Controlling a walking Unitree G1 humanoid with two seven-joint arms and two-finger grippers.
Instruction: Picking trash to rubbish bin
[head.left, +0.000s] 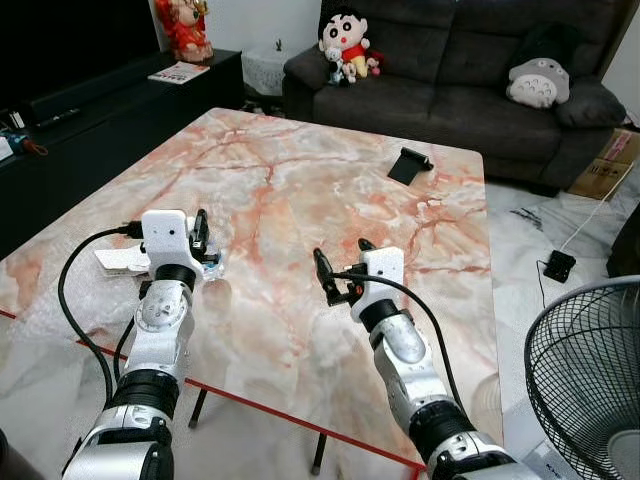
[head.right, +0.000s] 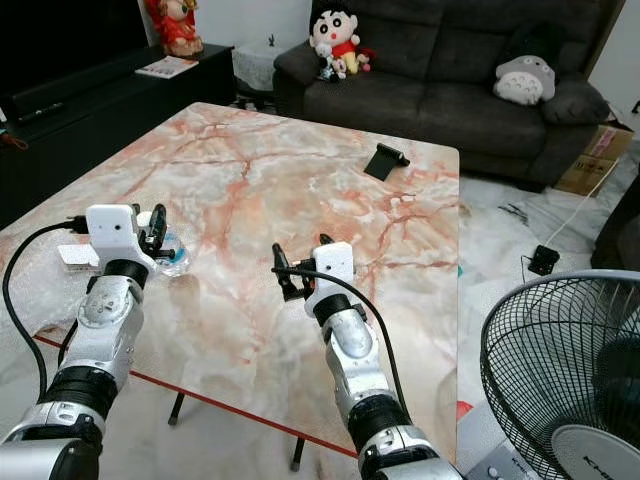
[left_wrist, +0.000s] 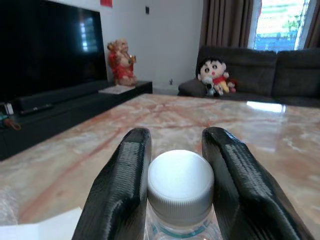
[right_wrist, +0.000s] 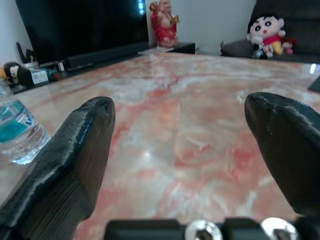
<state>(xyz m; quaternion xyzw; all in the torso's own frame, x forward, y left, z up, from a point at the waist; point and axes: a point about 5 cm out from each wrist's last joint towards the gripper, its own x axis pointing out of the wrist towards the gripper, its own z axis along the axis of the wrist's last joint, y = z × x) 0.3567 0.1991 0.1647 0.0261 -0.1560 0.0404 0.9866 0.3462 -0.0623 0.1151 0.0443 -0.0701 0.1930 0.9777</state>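
Observation:
A small clear plastic bottle (left_wrist: 180, 192) with a white cap and a blue label stands on the marble table (head.left: 300, 190) near its left front part. My left gripper (head.left: 202, 232) is shut on the bottle, one black finger on each side of the cap. The bottle (head.right: 172, 256) pokes out just beyond that gripper. My right gripper (head.left: 340, 262) hovers open over the middle front of the table, nothing between its fingers. In the right wrist view the bottle (right_wrist: 17, 132) is off to one side of the open fingers (right_wrist: 75, 145).
A white paper (head.left: 120, 258) and clear bubble wrap (head.left: 40, 315) lie left of the bottle. A black stand (head.left: 410, 163) sits at the table's far right. A fan (head.left: 590, 380) stands on the floor at right, with a sofa (head.left: 450, 80) behind and a TV cabinet (head.left: 90, 110) on the left.

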